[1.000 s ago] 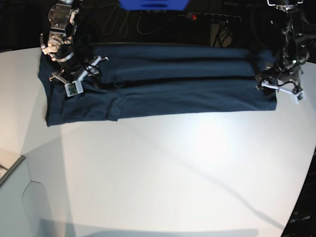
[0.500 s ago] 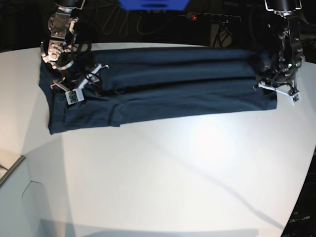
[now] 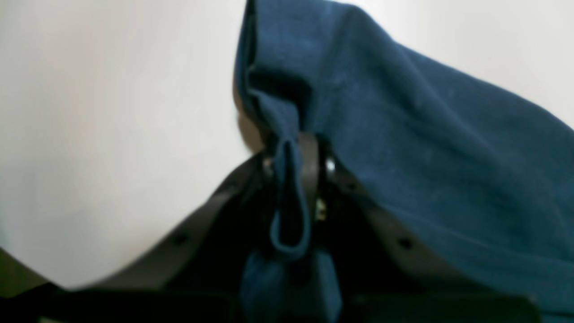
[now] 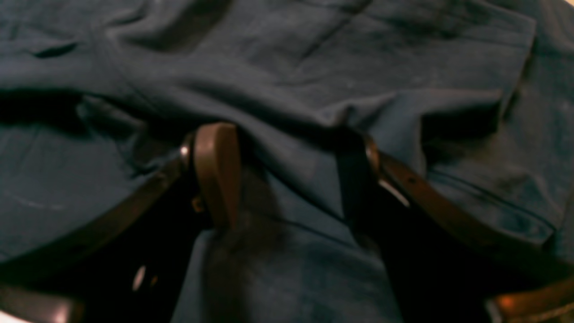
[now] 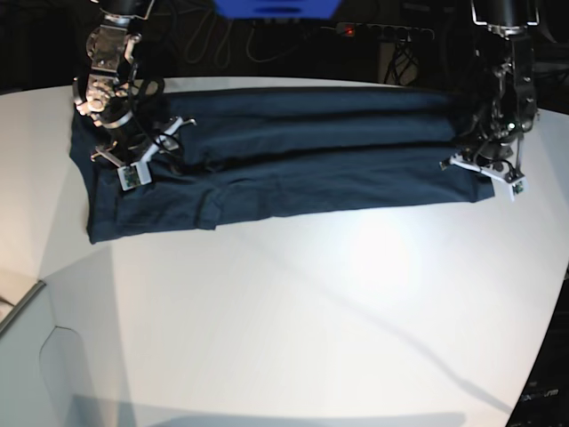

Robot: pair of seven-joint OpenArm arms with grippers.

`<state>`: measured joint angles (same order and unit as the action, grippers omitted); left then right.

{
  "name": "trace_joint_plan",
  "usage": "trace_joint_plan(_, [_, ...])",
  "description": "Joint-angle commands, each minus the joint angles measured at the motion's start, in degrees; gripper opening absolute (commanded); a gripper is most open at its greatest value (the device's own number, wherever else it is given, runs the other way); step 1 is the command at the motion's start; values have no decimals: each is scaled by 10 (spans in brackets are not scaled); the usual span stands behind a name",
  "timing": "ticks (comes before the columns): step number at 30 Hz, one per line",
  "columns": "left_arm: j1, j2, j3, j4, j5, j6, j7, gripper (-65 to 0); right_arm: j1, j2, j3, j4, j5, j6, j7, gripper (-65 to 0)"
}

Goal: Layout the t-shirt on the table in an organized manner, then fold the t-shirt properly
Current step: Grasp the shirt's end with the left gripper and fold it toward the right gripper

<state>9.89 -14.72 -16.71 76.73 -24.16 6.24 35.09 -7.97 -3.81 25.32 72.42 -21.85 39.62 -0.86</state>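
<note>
The dark navy t-shirt [image 5: 293, 160] lies as a long wrinkled band across the back of the white table [image 5: 302, 311]. My left gripper [image 5: 480, 165], on the right in the base view, is at the shirt's right end. In the left wrist view it [image 3: 293, 179] is shut on a pinched fold of the t-shirt [image 3: 403, 134], lifted above the table [image 3: 112, 125]. My right gripper [image 5: 147, 149] rests on the shirt's left part. In the right wrist view it [image 4: 287, 175] is open, its fingers [image 4: 216, 170] standing on the t-shirt [image 4: 287, 80] with a ridge of cloth between them.
A blue object [image 5: 276, 7], a power strip with a red light [image 5: 348, 31] and cables lie behind the table's far edge. The table's curved edge [image 5: 544, 338] runs down the right side. A grey panel [image 5: 18, 307] stands at the lower left.
My left gripper has moved left and back, closing on the shirt's right end. My right gripper has shifted slightly forward, and the shirt's front edge has moved forward with it.
</note>
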Motion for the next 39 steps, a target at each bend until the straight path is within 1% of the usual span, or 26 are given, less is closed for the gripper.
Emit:
trace_joint_plan(1, [-1, -4, -1, 31, -3, 0, -3, -650, 1, 3, 0, 3, -4, 4, -12, -306])
trace_joint_plan(6, [22, -4, -3, 176, -2, 5, -3, -650, 0, 3, 0, 3, -4, 4, -12, -306])
trace_joint_plan(10, [21, 0, 0, 237, -3, 6, -3, -650, 1, -1, 0, 3, -4, 4, -12, -306])
trace_joint_plan(15, [16, 49, 3, 246, 6, 6, -2, -650, 0, -1, 0, 3, -4, 4, -12, -306])
trace_joint_plan(16, [16, 59, 16, 244, 14, 6, -2, -650, 1, -1, 1, 3, -4, 4, -12, -306])
trace_joint_plan(18, [15, 72, 43, 242, 41, 6, -3, -650, 3, -1, 2, 3, -4, 4, -12, -306])
trace_joint_plan(21, [15, 110, 86, 242, 97, 7, -8, -650, 3, -1, 0, 3, -4, 4, -12, -306])
trace_joint_plan(26, [13, 207, 131, 238, 225, 7, -9, -650, 2, -2, 0, 3, -4, 4, -12, -306])
trace_joint_plan(28, [4, 237, 150, 227, 276, 7, -10, -650, 1, -2, 0, 3, -4, 4, -12, -307])
trace_joint_plan(31, [-5, 237, 189, 195, 314, 7, -10, -650, 1, -2, 0, 3, -4, 4, -12, -307])
trace_joint_plan(36, [-28, 237, 270, 137, 316, 7, -11, -650, 0, -2, 0, 3, -4, 4, -12, -308])
trace_joint_plan(37, [-33, 237, 281, 126, 316, 15, -11, -650, 0, -2, 0, 3, -4, 4, -12, -308])
trace_joint_plan(39, [-41, 237, 312, 105, 316, 47, -11, -650, 0, -2, 0, 3, -4, 4, -12, -308])
